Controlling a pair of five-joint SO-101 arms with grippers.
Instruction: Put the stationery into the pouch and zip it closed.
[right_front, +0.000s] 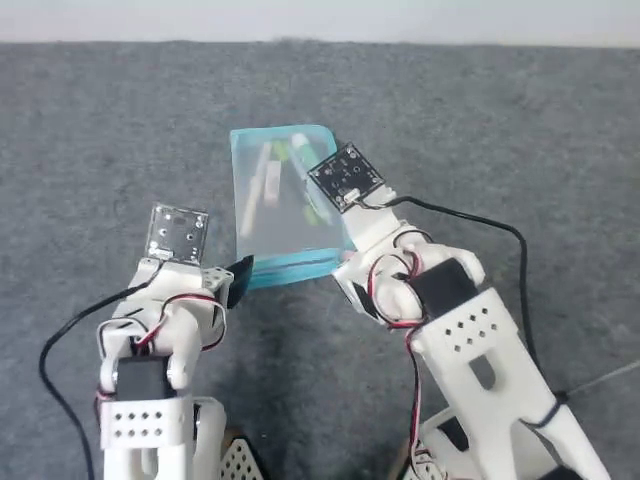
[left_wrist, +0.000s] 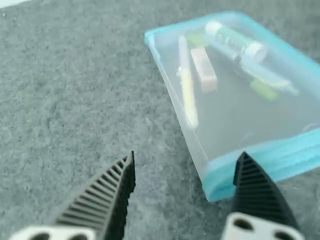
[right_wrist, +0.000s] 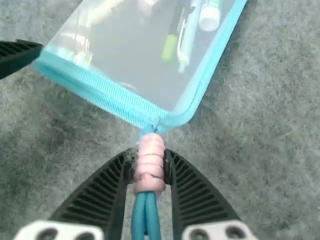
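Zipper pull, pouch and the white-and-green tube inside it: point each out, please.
zipper pull (right_wrist: 150, 162), right wrist view, middle of the pink wrapping.
pouch (left_wrist: 285, 157), left wrist view, blue zipper edge.
white-and-green tube (left_wrist: 234, 40), left wrist view, middle of its body.

The print on the tube (left_wrist: 235, 37) inside the pouch (left_wrist: 265, 162) is too blurred to read.

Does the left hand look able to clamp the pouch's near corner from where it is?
Probably yes: the left hand is open, the corner of the pouch sits between its fingers, and nothing lies in the way.
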